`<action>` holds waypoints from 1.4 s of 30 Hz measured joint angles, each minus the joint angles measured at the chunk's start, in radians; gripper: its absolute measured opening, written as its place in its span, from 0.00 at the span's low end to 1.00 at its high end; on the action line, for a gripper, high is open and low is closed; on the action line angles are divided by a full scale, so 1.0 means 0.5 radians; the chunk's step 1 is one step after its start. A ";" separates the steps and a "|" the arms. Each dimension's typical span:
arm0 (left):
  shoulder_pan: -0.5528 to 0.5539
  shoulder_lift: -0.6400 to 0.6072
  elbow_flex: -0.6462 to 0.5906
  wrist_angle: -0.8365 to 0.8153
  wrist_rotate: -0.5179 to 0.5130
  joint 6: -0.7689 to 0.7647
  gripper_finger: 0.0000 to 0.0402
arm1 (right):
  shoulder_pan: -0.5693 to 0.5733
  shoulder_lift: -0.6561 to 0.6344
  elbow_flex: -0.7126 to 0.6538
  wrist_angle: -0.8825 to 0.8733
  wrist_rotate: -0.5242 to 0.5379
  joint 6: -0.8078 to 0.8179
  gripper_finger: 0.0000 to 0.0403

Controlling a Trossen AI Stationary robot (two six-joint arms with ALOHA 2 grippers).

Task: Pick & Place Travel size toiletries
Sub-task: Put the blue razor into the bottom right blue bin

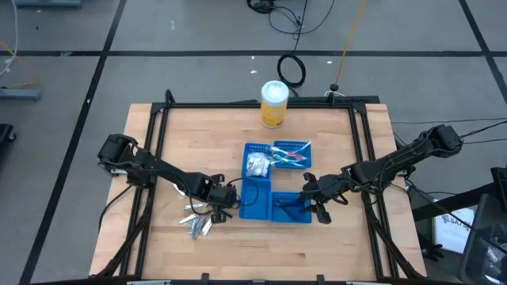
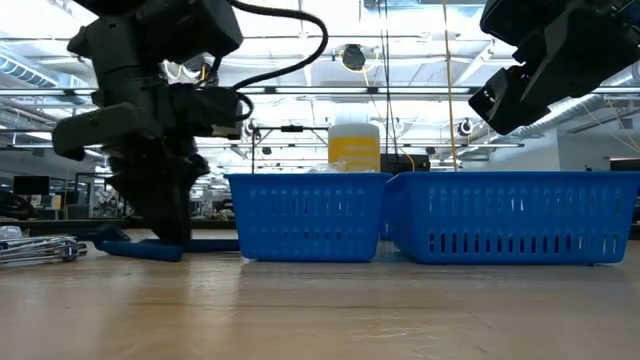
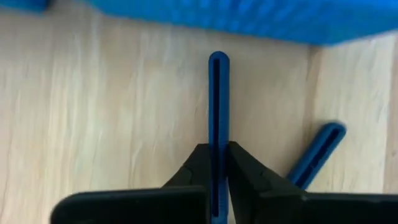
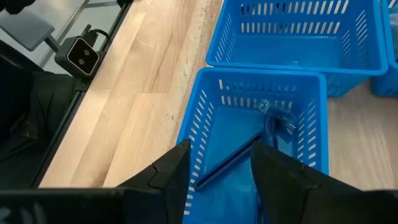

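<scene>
left gripper (image 3: 219, 163) clamping blue stick (image 3: 218, 106), beside trays (image 3: 249, 18)

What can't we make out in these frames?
- Low view: contents of the blue baskets are hidden by their walls.
- Left wrist view: the left gripper is shut on a blue stick; its lower end is hidden between the fingers. A second stick is partly behind them.
- High view: white items in a basket are too small to identify.
- Right wrist view: right gripper open above a basket; its fingers hide part of the floor.
</scene>
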 joint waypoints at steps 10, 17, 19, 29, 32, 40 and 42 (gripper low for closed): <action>0.002 -0.304 -0.033 -0.518 -0.227 -0.184 0.02 | 0.000 0.000 0.000 -0.007 0.000 0.001 0.39; -0.041 -0.626 -0.026 -0.284 -0.624 -0.011 0.03 | 0.000 0.000 0.001 0.006 0.019 -0.010 0.39; -0.056 -0.691 -0.022 -0.064 -0.742 0.144 0.02 | 0.000 0.000 0.000 0.047 0.106 -0.068 0.39; 0.095 -0.597 -0.017 1.366 -0.898 1.197 0.01 | -0.005 0.011 0.000 0.787 0.778 -0.560 0.39; 0.170 -0.510 -0.015 1.708 -0.676 1.368 0.03 | -0.023 0.039 -0.050 1.111 0.842 -0.629 0.39; 0.294 -0.285 -0.015 2.125 -0.357 1.488 0.01 | -0.177 0.180 -0.150 1.665 0.801 -0.635 0.44; 0.314 -0.257 -0.015 2.139 -0.349 1.459 0.03 | -0.213 0.234 -0.150 1.746 0.711 -0.630 0.49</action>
